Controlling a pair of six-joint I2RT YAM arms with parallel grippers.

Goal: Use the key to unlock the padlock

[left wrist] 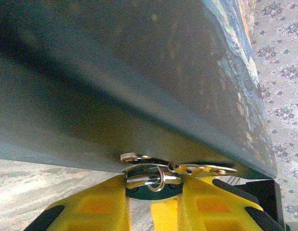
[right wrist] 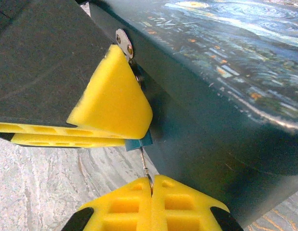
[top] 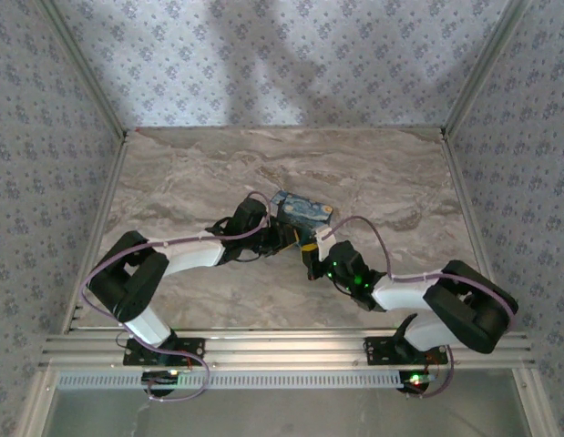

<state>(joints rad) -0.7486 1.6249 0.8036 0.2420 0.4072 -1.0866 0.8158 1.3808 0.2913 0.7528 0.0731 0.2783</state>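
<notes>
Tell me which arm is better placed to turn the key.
Right: the right gripper is shut on the key, whose tip meets the padlock, while the left gripper pinches that padlock at the box.

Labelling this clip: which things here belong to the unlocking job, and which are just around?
Job: tiny teal-blue padlock; thin metal key; left claw; right claw.
Just there: blue-and-yellow swirl-painting printed box; marbled grey table.
</notes>
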